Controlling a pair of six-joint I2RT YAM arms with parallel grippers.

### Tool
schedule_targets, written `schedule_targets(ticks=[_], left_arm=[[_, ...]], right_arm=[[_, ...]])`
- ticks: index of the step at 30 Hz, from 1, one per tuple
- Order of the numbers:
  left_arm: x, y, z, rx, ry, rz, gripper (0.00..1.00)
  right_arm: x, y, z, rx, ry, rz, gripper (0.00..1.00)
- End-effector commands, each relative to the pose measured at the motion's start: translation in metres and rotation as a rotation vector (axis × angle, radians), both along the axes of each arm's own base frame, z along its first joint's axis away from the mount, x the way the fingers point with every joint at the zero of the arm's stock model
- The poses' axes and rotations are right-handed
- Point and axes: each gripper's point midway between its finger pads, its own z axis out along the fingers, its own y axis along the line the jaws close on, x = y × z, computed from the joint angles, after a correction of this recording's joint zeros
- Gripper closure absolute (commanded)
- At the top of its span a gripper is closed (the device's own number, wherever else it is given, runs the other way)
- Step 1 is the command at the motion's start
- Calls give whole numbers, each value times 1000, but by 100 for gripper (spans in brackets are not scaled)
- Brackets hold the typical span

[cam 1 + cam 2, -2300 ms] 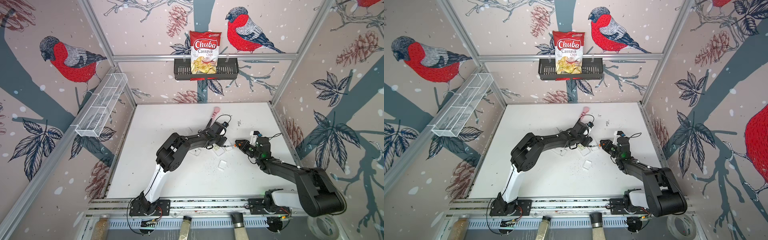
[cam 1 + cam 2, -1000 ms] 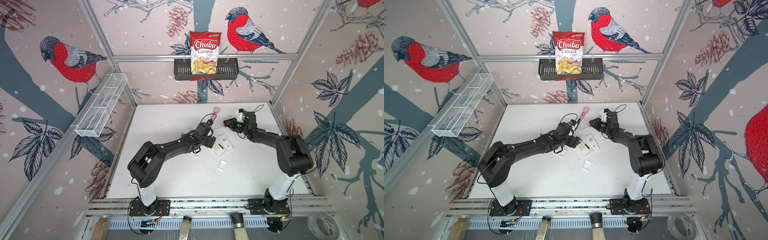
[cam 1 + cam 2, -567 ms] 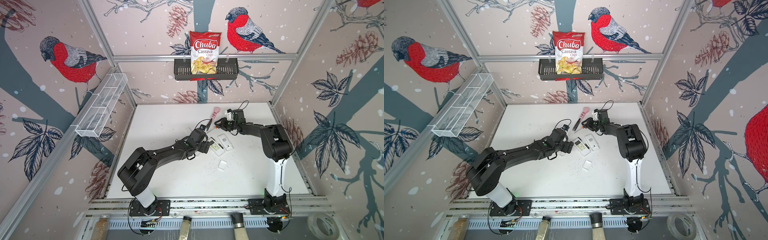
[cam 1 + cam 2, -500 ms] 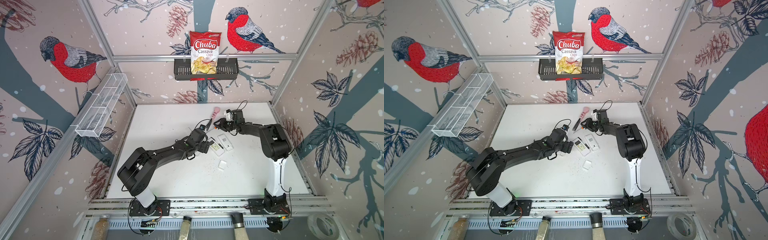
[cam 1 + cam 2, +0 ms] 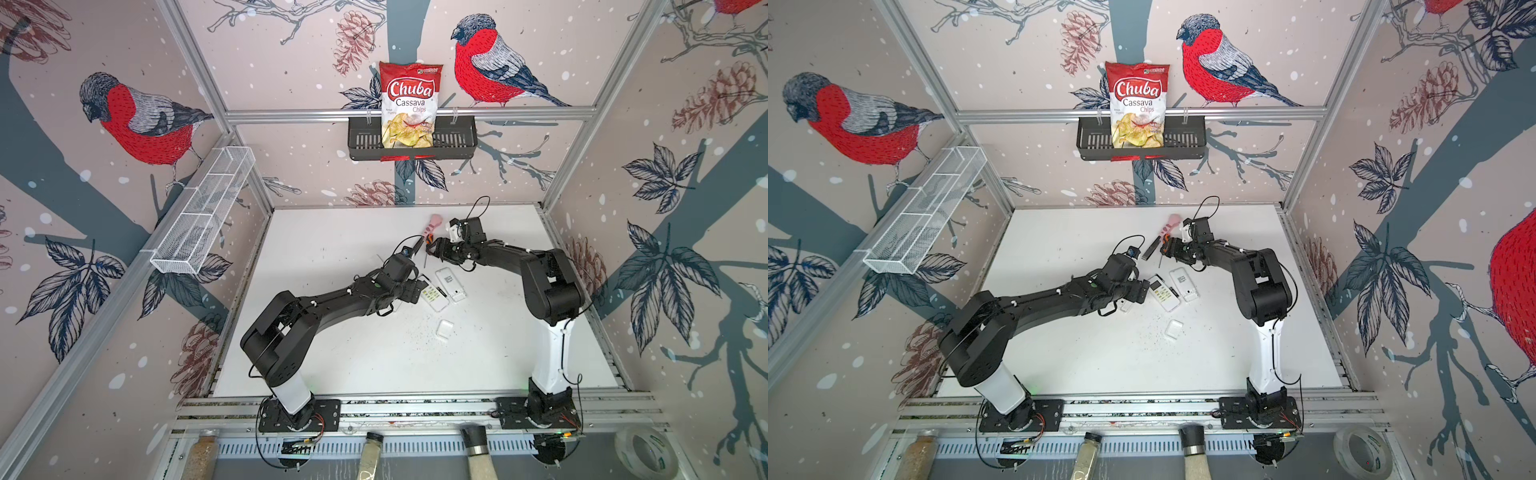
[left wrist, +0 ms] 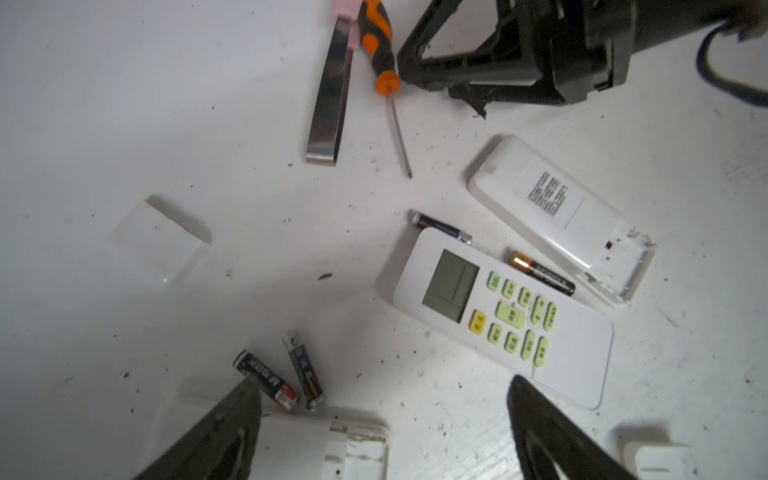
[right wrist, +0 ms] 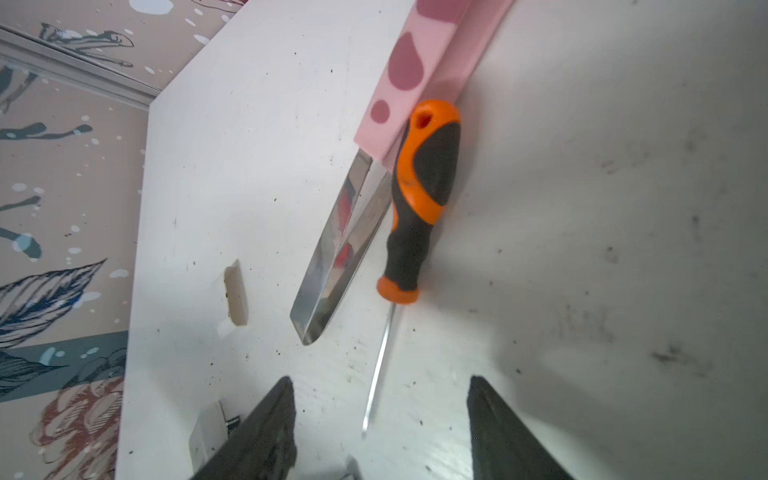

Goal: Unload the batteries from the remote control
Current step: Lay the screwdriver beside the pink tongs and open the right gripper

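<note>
Moved: my right gripper [image 5: 431,250], now just above centre; screwdriver [image 7: 419,199] set down, jaws apart. My left gripper [image 6: 384,390] wide, empty, over loose batteries [image 6: 305,374]; lowering could roll them, clearance unclear.

Two white remotes lie side by side on the white table, a little right of centre in both top views. The face-up remote [image 5: 434,296] shows a grey screen and green buttons. The face-down remote [image 5: 451,284] shows a printed label, and its battery bay stands open. Four batteries [image 6: 304,370] lie loose and flat. A dark battery [image 6: 442,227] touches the face-up remote's screen end. A copper-tipped battery [image 6: 542,272] sits in the gap between the two remotes. A pair [image 6: 266,380] rests close together, angled, just beside a third remote [image 6: 332,453].
</note>
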Motion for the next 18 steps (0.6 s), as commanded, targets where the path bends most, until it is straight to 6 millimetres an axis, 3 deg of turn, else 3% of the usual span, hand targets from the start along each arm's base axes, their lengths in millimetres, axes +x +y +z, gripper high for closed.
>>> schedule_targets(ticks=[1,6,12,15,18], left_arm=[[1,-7,3,-10,1,-27,8],[10,-2,1,13,2,5,8],[21,-12,-12,20,102,20,14],[29,-11,-26,74,184,101,19],[31,-15,-25,51,230,153,18]], right_arm=[[-1,-11,10,-74,-47,-17,33],[-17,-19,32,-132,-92,-7,33],[-43,-53,41,-187,-95,-106,32],[-52,-70,52,-199,-110,-167,31],[-61,-84,68,-200,-139,-224,29]])
